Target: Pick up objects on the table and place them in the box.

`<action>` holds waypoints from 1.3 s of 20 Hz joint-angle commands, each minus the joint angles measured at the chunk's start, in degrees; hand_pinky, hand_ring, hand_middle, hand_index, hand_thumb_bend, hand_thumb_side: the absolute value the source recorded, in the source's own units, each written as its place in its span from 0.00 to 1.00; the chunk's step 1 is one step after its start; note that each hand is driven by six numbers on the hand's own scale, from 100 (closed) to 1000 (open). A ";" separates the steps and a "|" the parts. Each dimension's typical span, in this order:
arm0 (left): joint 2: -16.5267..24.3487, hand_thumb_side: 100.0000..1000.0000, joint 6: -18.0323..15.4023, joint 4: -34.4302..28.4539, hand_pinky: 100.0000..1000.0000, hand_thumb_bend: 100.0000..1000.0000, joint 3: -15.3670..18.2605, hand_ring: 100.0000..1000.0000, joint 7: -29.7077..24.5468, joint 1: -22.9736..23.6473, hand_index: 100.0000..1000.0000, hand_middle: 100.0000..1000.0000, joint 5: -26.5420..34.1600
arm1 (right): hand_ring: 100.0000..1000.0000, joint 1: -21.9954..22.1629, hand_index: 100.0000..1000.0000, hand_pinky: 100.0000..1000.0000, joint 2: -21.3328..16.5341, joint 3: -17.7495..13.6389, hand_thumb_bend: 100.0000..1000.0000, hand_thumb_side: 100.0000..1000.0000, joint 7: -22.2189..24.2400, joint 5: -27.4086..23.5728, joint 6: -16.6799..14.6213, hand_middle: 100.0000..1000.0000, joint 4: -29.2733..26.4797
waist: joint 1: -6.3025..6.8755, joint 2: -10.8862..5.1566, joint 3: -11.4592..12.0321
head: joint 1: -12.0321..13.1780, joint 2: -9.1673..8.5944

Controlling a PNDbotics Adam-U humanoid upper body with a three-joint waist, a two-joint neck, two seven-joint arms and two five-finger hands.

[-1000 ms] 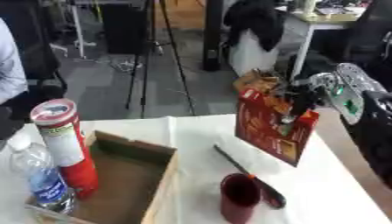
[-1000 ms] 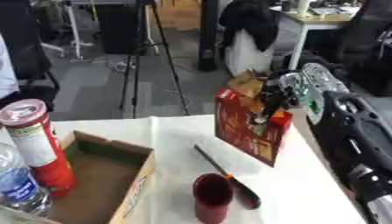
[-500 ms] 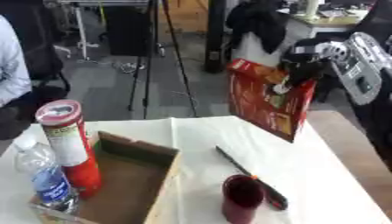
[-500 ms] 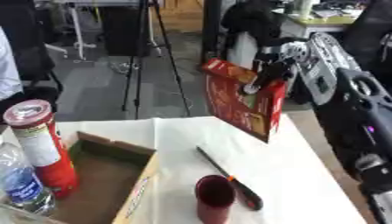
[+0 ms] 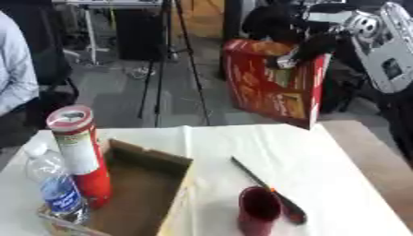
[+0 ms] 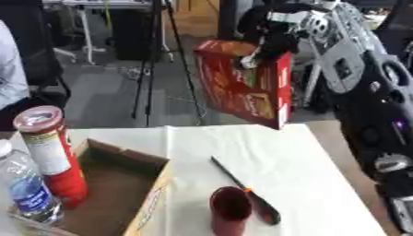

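Currently rt hand (image 6: 273, 36) grips red carton (image 6: 242, 83) at its open top edge, fingers curled over rim; carton is off the table (image 6: 274, 175), tilted, above far edge. Cardboard box (image 6: 129, 193) sits at lower left w/ tall red can (image 6: 55, 154) and water bottle (image 6: 28, 191) inside.

right robot hand (image 6: 270, 34) | red box (image 6: 242, 85) lifted off table, now higher, further left
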 commanded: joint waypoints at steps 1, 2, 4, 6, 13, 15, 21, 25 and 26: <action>0.31 0.98 -0.06 -0.85 0.89 0.00 -0.18 0.71 -0.30 -0.59 0.71 0.75 0.32 | 0.15 -1.88 0.37 0.08 1.13 -1.10 0.52 0.39 -2.58 -3.83 2.56 0.24 -3.82 | -0.07 -1.54 0.20 | 0.11 -0.30; 0.28 0.98 -0.07 -0.85 0.89 0.00 -0.19 0.71 -0.32 -0.59 0.71 0.75 0.35 | 0.15 -1.84 0.37 0.08 1.60 -1.10 0.52 0.39 -3.26 -4.62 3.21 0.24 -4.42 | -0.12 -1.56 0.26 | 0.13 -0.31; 0.19 0.98 -0.08 -0.85 0.89 0.00 -0.24 0.71 -0.38 -0.60 0.71 0.75 0.42 | 0.15 -1.79 0.37 0.08 2.88 -1.08 0.52 0.40 -4.37 -6.06 4.09 0.24 -5.62 | -0.22 -1.61 0.48 | 0.07 -0.33; 0.10 0.98 -0.09 -0.85 0.89 0.00 -0.31 0.71 -0.45 -0.62 0.71 0.75 0.50 | 0.14 -1.79 0.37 0.08 4.25 -0.95 0.53 0.40 -5.12 -7.08 4.65 0.24 -6.59 | -0.33 -1.66 0.75 | 0.00 -0.43; -0.16 0.99 -0.17 -0.85 0.90 0.00 -0.57 0.71 -0.76 -0.61 0.70 0.75 0.76 | 0.15 -2.68 0.37 0.08 8.68 0.25 0.52 0.40 -5.41 -8.44 5.12 0.24 -8.48 | -0.86 -1.77 1.62 | -0.17 -0.56; -0.26 0.99 -0.19 -0.85 0.90 0.00 -0.65 0.71 -0.84 -0.65 0.70 0.75 0.86 | 0.14 -2.75 0.37 0.08 10.16 0.68 0.52 0.40 -5.14 -8.54 4.99 0.24 -8.92 | -1.00 -1.75 1.95 | -0.20 -0.59; -0.54 0.99 -0.21 -0.85 0.90 0.00 -0.80 0.71 -1.08 -0.71 0.70 0.75 1.12 | 0.14 -1.32 0.37 0.08 14.07 1.06 0.54 0.40 -5.55 -8.25 4.82 0.24 -10.37 | -1.06 -1.54 2.90 | -0.31 -0.73; -0.87 0.99 -0.28 -0.85 0.90 0.00 -0.94 0.71 -1.21 -0.80 0.70 0.75 1.37 | 0.14 2.61 0.37 0.08 18.48 0.90 0.55 0.41 -8.62 -8.14 4.43 0.23 -13.33 | -0.72 -1.20 3.67 | -0.43 -1.08; -0.93 0.99 -0.30 -0.85 0.90 0.00 -0.95 0.71 -1.22 -0.82 0.70 0.75 1.43 | 0.14 3.76 0.37 0.08 19.53 0.93 0.55 0.41 -9.58 -7.98 4.31 0.23 -14.05 | -0.59 -1.10 3.86 | -0.49 -1.13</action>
